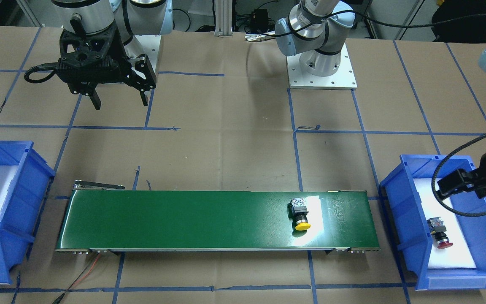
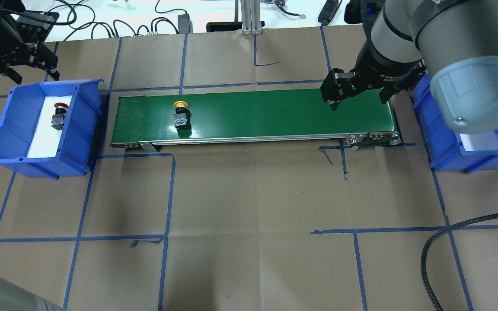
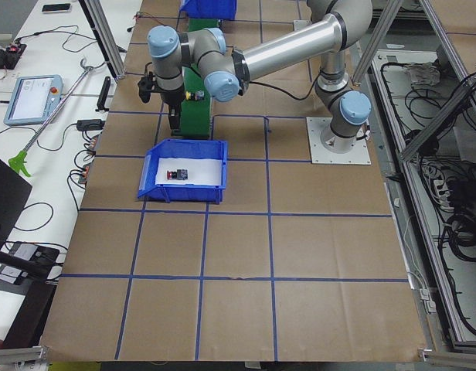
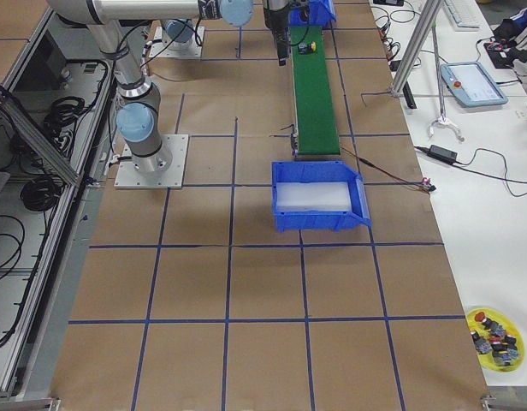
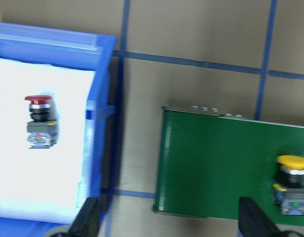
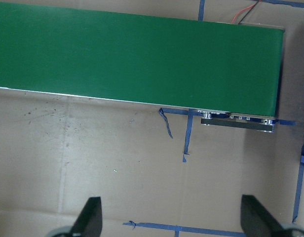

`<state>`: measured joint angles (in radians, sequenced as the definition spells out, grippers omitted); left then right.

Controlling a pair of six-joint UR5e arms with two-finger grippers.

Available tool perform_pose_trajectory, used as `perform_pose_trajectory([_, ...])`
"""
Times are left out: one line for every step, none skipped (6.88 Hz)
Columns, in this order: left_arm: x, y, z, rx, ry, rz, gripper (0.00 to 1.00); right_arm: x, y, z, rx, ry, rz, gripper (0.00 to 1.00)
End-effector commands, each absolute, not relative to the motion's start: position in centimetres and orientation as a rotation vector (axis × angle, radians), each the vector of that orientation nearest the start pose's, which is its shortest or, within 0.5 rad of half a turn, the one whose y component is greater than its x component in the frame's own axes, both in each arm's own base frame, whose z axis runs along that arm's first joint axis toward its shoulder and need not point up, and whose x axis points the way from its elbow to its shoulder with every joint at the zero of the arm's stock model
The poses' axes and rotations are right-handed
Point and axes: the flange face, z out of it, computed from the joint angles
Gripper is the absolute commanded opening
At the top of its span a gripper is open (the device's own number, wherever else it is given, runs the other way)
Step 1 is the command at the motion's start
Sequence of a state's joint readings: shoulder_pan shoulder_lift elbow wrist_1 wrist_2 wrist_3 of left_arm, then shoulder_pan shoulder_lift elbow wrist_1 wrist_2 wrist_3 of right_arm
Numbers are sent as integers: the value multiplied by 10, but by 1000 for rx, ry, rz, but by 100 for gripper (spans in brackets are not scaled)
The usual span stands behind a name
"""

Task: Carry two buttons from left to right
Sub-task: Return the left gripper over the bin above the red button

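Observation:
The yellow button [image 2: 181, 113] lies on its side on the green conveyor belt [image 2: 275, 112], near its left end; it also shows in the front view [image 1: 301, 214] and the left wrist view [image 5: 291, 185]. The red button [image 2: 59, 115] lies on white foam in the left blue bin [image 2: 87, 129]; it also shows in the left wrist view [image 5: 39, 121] and the front view [image 1: 439, 234]. My left gripper [image 2: 35, 71] is open and empty, high up just beyond the bin's far edge. My right gripper [image 2: 358, 97] is open and empty above the belt's right end.
The right blue bin [image 2: 443, 147], lined with white foam, stands past the belt's right end, partly hidden by my right arm; it also shows in the front view [image 1: 19, 169]. Brown paper with blue tape lines [image 2: 249, 216] covers the table. A black cable [image 2: 448, 242] loops at the near right.

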<state>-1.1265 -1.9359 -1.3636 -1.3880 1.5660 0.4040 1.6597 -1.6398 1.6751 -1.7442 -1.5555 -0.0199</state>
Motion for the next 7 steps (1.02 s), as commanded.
perform_pose_trajectory([207,-633,366,-48,3151,8,100,177,-461,488,-171,3109,-214,100])
perform_pose_trajectory([207,-637,349,-55,3138,-30,100,176,-461,488,-171,3109,-217,100])
perform_pose_trajectory([204,-636,324,-53,3132,-50,100,177,-461,489,-174,3109,-219,100])
perform_pose_trajectory([206,-637,302,-43,3107,-113,100,177,-461,489,-171,3109,-217,100])
perform_pose_trajectory([212,-643,286,-38,3109,-105,100,177,-461,489,-174,3109,-217,100])
perform_pose_trajectory([215,-648,265,-52,3124,-71,100,177,-461,489,-171,3109,-217,100])
perform_pose_trajectory([217,-651,244,-57,3123,-78,100,177,-462,489,-171,3109,-219,100])
